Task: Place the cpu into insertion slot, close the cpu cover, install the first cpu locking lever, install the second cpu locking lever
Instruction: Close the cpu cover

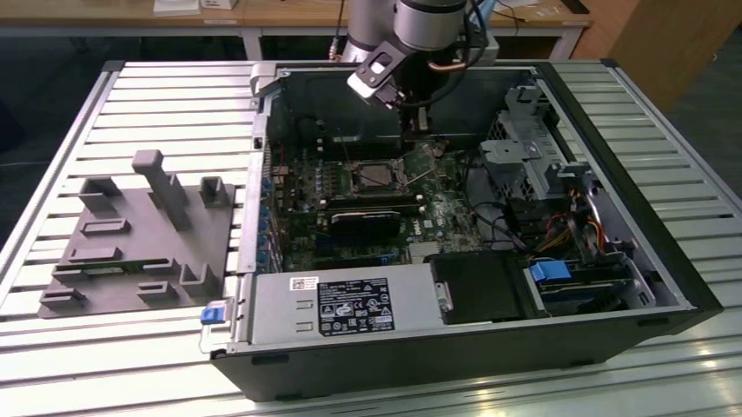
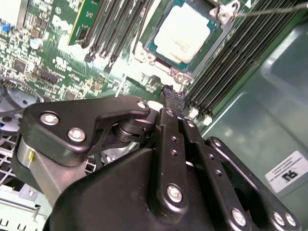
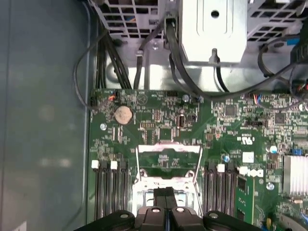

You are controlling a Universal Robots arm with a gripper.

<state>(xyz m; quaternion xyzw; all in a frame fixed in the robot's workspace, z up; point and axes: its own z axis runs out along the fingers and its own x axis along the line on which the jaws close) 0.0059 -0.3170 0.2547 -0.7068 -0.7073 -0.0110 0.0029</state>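
The cpu (image 2: 185, 31), a square chip with a shiny silver top, lies flat in the insertion slot (image 2: 144, 54) on the green motherboard. In the first wrist view the cpu cover (image 3: 168, 147), a thin silvery frame with a windowed middle, is swung open and away from the slot. My gripper (image 3: 164, 193) hangs low over the slot's edge, its two black fingers (image 2: 172, 96) pressed together with nothing between them. In the exterior view the gripper (image 1: 414, 139) reaches down into the open computer case just beside the slot (image 1: 374, 176). A thin wire lever (image 2: 269, 9) runs past the slot's far corner.
Long black memory slots (image 3: 107, 192) flank the socket on both sides. Black cables (image 3: 183, 72) and a metal drive cage (image 3: 211, 29) lie beyond the board. A black card (image 1: 365, 221) and the power supply (image 1: 347, 304) sit inside the case. A grey fixture plate (image 1: 139, 239) stands on the exterior view's left.
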